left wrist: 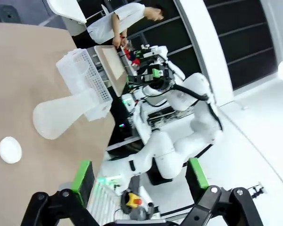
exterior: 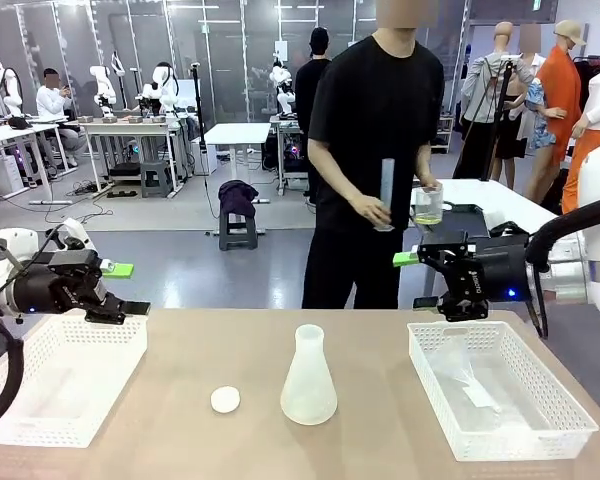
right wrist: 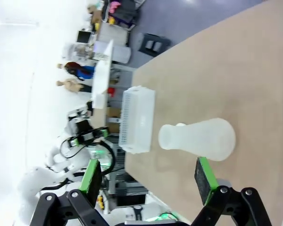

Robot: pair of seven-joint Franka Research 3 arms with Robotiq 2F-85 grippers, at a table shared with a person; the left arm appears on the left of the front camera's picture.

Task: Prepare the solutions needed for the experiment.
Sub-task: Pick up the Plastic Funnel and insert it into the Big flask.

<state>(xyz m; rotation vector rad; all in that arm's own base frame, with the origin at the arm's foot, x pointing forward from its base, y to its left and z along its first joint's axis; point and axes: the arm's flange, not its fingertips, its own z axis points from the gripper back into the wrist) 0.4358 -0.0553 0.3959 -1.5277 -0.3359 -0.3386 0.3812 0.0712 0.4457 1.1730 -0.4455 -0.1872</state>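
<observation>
Front view: I see a frosted, cone-shaped flask [exterior: 308,378] upright mid-desk [exterior: 380,445], with a flat white cap [exterior: 225,400] just left of it. My left hand [exterior: 128,290] and right hand [exterior: 415,280] hover level, jaws wide and empty. The solutions [exterior: 428,214] are a pale yellow layer in a clear beaker that the person holds beyond the far edge.

Left wrist view: the left hand is spread and empty.

Right wrist view: the right hand is wide and empty, with the flask ahead.

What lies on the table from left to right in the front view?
Left white basket → small white round cap → translucent conical flask → right white basket.
</observation>
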